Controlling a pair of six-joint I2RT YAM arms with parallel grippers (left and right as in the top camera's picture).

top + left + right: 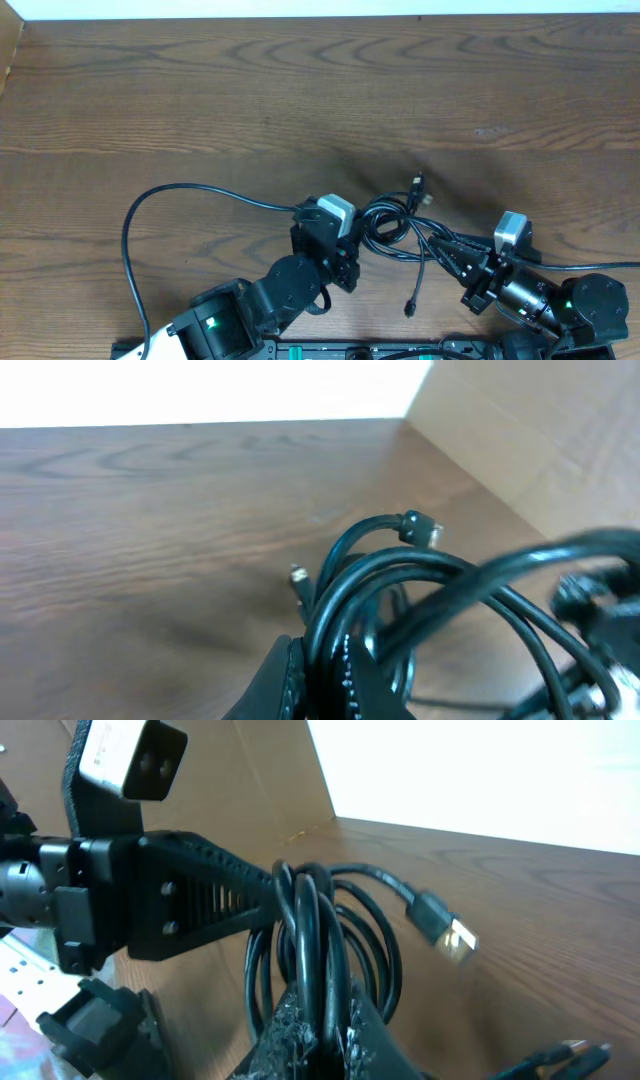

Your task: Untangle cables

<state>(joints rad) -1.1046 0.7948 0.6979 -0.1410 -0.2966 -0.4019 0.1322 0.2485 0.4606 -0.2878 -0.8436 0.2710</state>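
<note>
The cables [385, 224] are thin black cords in a tangled coil at the front middle of the wooden table. One plug end [417, 186] points to the back and another [410, 306] trails to the front. My left gripper [362, 232] is shut on the left side of the coil; the left wrist view shows strands [400, 575] pinched between its jaws [335, 678]. My right gripper [432, 238] is shut on the coil's right side; the right wrist view shows loops [320, 920] clamped in its jaws [322, 1032], with a USB plug [448, 934] sticking out.
A thicker black arm cable [150, 200] arcs over the table at the left. A cardboard wall [540, 440] stands at the table's side, also in the right wrist view [250, 780]. The left gripper's finger [200, 900] reaches into the coil from the left.
</note>
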